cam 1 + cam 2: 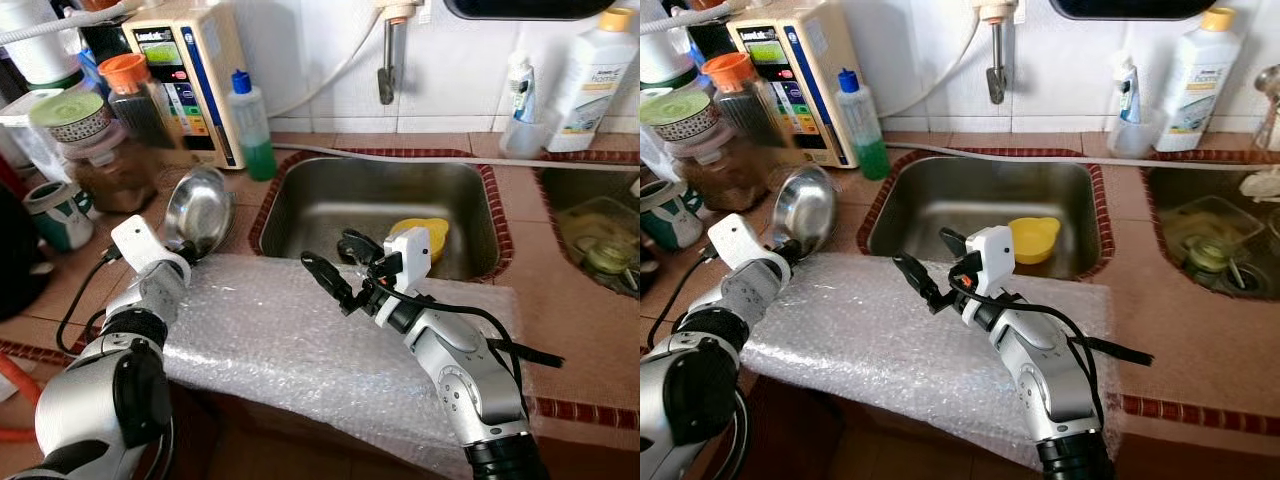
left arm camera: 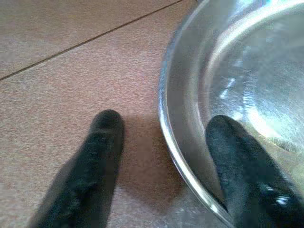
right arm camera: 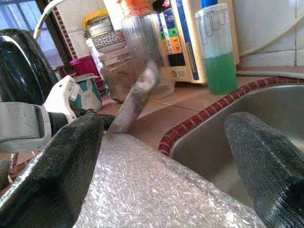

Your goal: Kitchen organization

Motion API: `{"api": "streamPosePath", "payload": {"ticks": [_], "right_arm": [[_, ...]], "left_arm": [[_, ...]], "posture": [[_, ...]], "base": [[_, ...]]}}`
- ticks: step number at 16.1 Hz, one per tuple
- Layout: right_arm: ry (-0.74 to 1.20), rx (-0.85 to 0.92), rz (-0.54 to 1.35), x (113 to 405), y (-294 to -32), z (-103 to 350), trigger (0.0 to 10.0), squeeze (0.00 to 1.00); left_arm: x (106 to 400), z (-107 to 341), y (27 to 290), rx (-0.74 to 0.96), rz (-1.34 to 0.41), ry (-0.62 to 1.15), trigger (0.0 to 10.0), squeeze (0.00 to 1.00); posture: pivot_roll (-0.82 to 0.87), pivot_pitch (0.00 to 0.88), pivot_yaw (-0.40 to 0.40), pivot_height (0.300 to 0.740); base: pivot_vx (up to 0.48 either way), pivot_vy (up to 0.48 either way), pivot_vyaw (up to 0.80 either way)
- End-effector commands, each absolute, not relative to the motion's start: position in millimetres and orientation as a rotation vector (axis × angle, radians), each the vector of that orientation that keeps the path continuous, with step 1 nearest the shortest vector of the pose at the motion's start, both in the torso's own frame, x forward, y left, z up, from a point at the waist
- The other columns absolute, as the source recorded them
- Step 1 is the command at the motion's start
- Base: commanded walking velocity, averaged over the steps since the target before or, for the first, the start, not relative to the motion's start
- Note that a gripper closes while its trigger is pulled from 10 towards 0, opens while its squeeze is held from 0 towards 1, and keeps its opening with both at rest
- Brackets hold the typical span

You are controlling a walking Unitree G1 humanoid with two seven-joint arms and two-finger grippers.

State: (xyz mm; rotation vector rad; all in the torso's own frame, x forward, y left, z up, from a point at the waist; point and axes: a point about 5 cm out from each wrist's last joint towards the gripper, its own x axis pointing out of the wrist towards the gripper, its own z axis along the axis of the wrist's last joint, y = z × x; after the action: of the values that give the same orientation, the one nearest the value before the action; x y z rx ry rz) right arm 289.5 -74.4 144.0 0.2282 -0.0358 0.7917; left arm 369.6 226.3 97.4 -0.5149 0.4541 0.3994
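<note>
Left tool (image 2: 161, 156) straddles the rim of the steel bowl (image 1: 197, 210), one finger (image 2: 102, 142) outside on the tiled worktop (image 1: 565, 300), the other finger (image 2: 237, 152) inside the bowl; jaws spread, not yet pinched, so it grips nothing as far as I can judge. Bowl stands tipped up on its edge at the far edge of the bubble wrap sheet (image 1: 290, 340), just left of the sink (image 1: 380, 205), near the jars (image 1: 110, 150) and the green soap bottle (image 1: 250, 125). Right tool (image 1: 335, 268) hovers over the bubble wrap at the sink's near edge, fingers wide apart, empty. Step in hand, likely: taking hold of the bowl to lay it flat on the worktop. Next move calls for laying the bowl flat on the worktop, then backing the left fingers off the thin rim without letting the slick metal slip or knock the jars behind it. Where the bowl should go is not clear from the task line. A yellow cup (image 1: 425, 235) lies in the sink, partly hidden behind the right wrist. Left tool's fingers hidden behind its own wrist housing in the head views; contact with the rim is hard to confirm, and the wrist picture is cropped close. What lies under the bubble wrap can't be made out. Second sink (image 1: 600, 240) at right is cut off, contents unclear.
</note>
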Motion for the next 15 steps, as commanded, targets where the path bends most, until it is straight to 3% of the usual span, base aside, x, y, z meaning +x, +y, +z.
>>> {"api": "streamPosePath", "payload": {"ticks": [1,5,15], "right_arm": [[-0.051,0.219,0.802,288.8,-71.7,148.5,10.0,0.91],[-0.05,0.213,0.805,290.4,-72.1,148.5,10.0,0.91],[-0.049,0.2,0.802,292.1,-72.6,148.0,10.0,0.91]], "left_arm": [[354.6,76.9,237.7,-0.518,0.453,0.522,0.0,0.0],[353.0,79.1,247.5,-0.521,0.476,0.471,0.0,0.0],[357.5,110.3,275.0,-0.263,0.57,0.261,0.0,0.0]], "posture": [[-0.03,0.031,0.142,0.74],[-0.02,0.028,0.136,0.74],[-0.01,0.025,0.129,0.74]], "base": [[0.0,0.0,0.0],[0.0,0.0,0.0],[0.0,0.0,0.0]]}}
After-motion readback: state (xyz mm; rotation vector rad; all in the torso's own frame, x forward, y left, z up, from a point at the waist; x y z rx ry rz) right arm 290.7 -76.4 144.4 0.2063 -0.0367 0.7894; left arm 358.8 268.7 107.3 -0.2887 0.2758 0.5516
